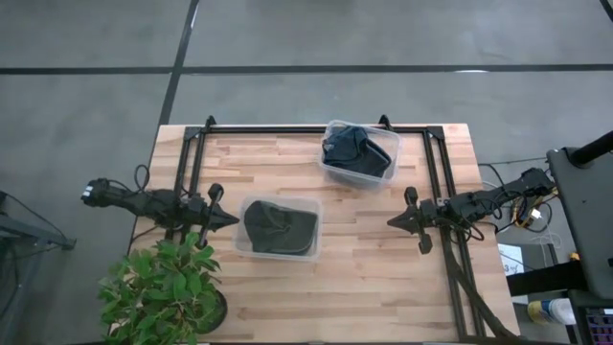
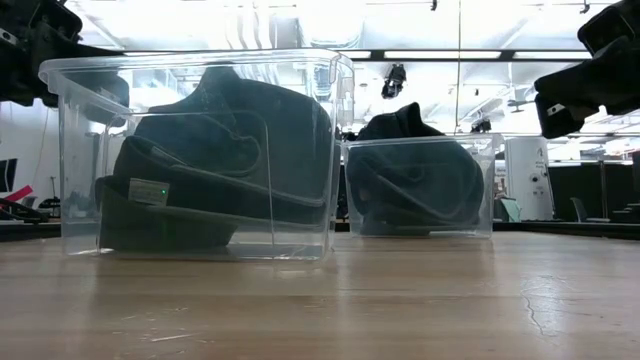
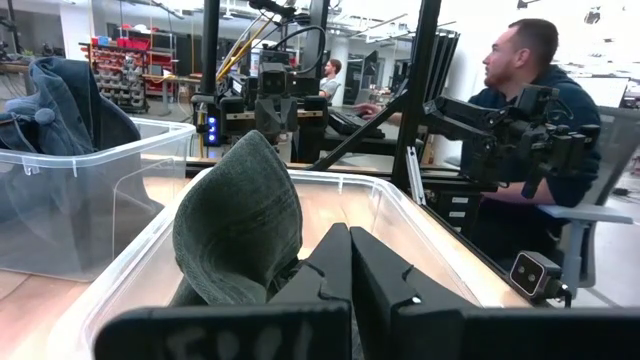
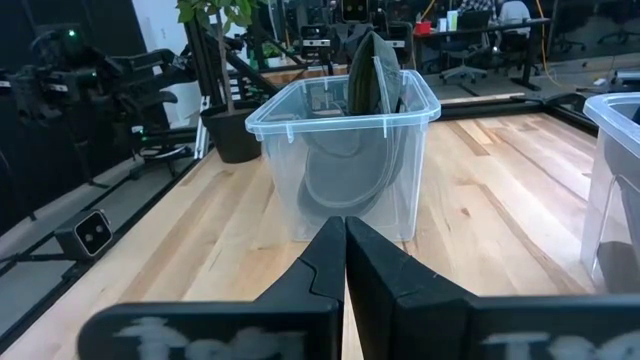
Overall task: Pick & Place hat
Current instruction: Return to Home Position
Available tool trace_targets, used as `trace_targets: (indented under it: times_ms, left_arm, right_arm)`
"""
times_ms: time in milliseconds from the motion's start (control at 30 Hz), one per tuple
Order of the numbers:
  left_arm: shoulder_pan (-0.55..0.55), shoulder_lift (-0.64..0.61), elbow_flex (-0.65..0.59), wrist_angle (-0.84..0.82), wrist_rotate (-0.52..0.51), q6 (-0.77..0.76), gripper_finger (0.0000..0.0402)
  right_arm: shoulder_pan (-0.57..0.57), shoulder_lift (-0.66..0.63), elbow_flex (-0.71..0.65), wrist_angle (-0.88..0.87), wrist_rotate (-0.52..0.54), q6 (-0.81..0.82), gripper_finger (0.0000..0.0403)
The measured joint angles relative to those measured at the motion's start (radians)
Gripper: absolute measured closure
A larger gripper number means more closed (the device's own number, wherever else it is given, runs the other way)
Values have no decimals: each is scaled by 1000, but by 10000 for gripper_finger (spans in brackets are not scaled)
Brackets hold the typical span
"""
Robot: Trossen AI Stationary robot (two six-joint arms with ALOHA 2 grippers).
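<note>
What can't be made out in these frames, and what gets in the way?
How many caps lie in the far bin: high view shows one dark blue heap; low view, the wall clouds it.
The label on the gray cap: low view, too small to read.
The plant pot: high view, mostly under leaves.

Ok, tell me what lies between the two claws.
In the high view, the clear bin holding the gray cap lies between the left claw and right claw; the rest is bare table.
</note>
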Motion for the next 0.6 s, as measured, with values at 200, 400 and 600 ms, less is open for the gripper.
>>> trace_targets:
  times_ms: [200,400,600]
  left_arm:
    - [0,0,0,0,0,0,402]
    - [0,0,0,0,0,0,402]
    - [0,0,0,0,0,0,402]
  right_arm:
    - [0,0,0,0,0,0,394]
    - [0,0,0,0,0,2,394]
    - [0,0,0,0,0,2,394]
